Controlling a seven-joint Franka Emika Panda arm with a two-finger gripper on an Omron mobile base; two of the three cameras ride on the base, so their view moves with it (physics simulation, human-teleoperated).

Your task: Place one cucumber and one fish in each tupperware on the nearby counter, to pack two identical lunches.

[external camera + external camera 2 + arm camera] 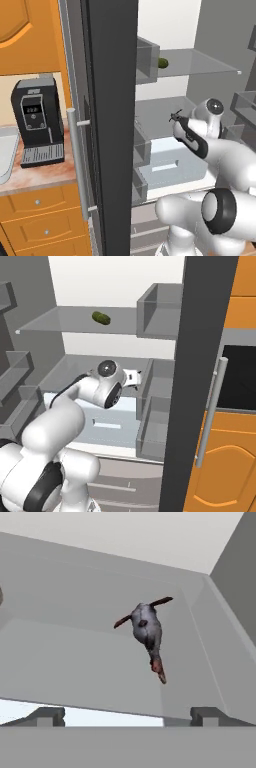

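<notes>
From my station: arm reaches into the open fridge (75,381), hand at the middle shelf (155,112). The gripper (127,716) has its fingers (47,716) spread wide — nothing between them.

Just beyond the tips lies a fish (149,634) — grey body, reddish tail end pointing toward the hand, reddish-brown fins out to the sides — flat on the grey shelf floor near the back corner. In the left base view I can't make it out. Fingers are apart from it, no contact.

One shelf higher, a cucumber (101,317) sits alone on the glass shelf (65,323), well above the hand.

Off to the left past the fridge door (110,125), the table (35,175) carries a black coffee machine (37,120).
</notes>
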